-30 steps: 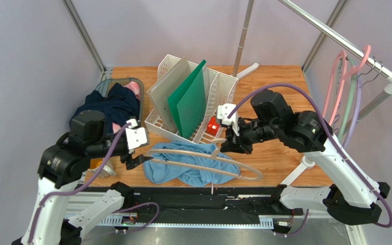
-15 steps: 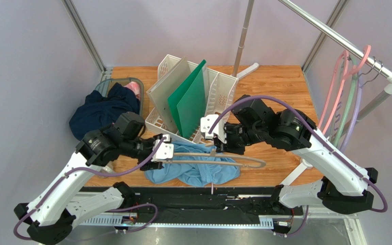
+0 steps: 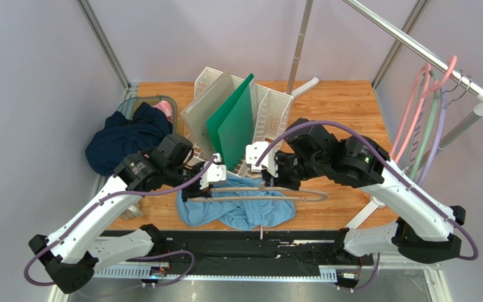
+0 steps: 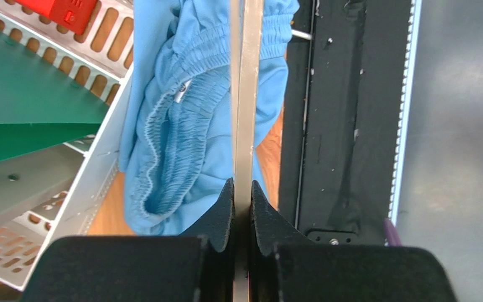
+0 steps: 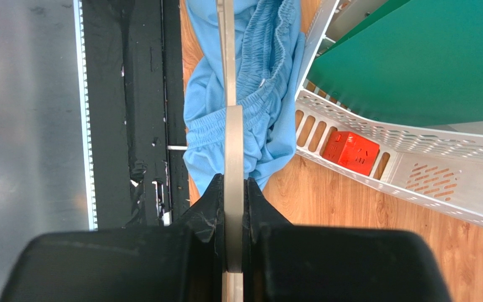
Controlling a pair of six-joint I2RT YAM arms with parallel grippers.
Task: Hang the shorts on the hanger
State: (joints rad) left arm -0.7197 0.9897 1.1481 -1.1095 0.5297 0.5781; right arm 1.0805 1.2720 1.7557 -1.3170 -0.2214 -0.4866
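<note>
**Both grippers pinching the hanger, shorts underneath**

Wood table [image 3: 351, 107] boxed in by pale lilac walls. A steel rail [image 3: 408, 38] crosses at 1 o'clock, with thin hangers [image 3: 423, 113] dangling at 3. A white rack [image 3: 269, 113] sits at 12 holding a green board [image 3: 234, 126] and a red block [image 5: 350, 151], crowding right up behind the arms. Navy garment [image 3: 124, 141] heaped at 9, pink cloth [image 3: 164, 112] behind it. Shorts [image 3: 244, 214] lie bunched at 6. The hanger [image 4: 245, 94] runs across them. The left gripper [image 4: 242, 189] is clamped on its 9 o'clock end, and the right gripper [image 5: 232, 182] is clamped further toward 3.
</note>
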